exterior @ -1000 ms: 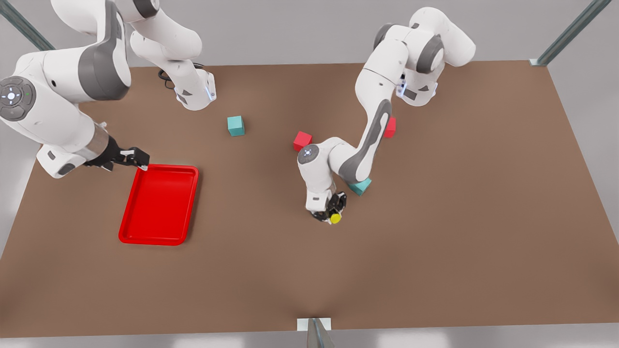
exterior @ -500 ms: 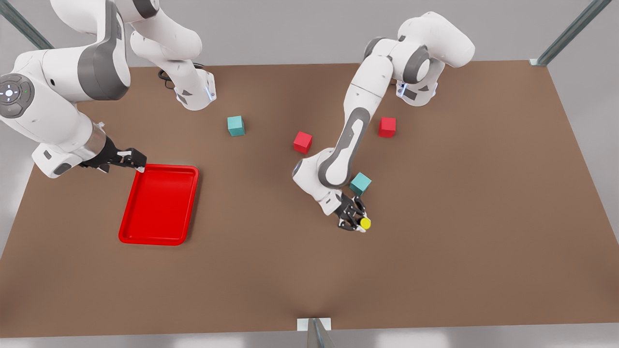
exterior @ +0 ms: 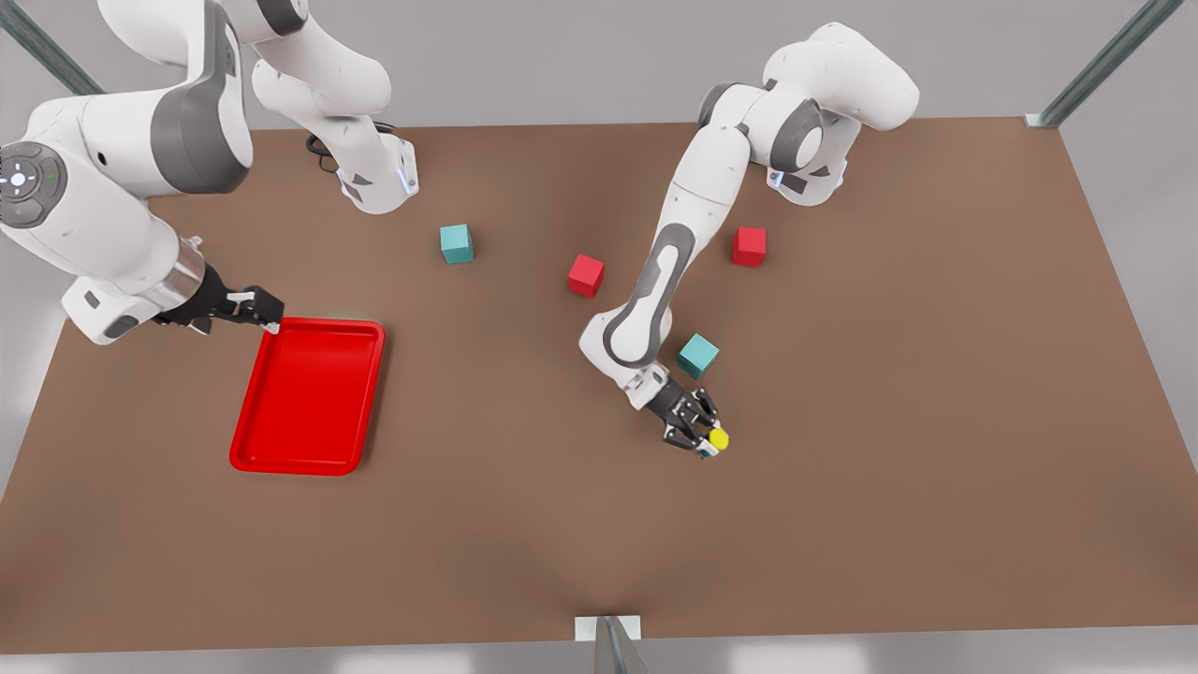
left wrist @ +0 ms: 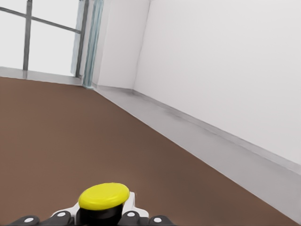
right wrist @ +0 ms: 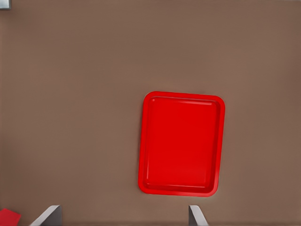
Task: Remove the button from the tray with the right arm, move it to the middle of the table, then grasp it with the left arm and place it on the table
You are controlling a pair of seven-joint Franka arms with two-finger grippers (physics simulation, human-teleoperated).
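Two grippers: left gripper [exterior: 704, 440] clamping yellow-capped button [exterior: 718, 437] above table [exterior: 842, 524]; right gripper [exterior: 265, 312], fingers spread, beside red tray [exterior: 309, 463].

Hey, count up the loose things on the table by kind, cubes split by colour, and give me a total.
Red cubes: 2
Teal cubes: 2
Red tray: 1
Yellow-capped button, held in the left claw: 1
Total: 6
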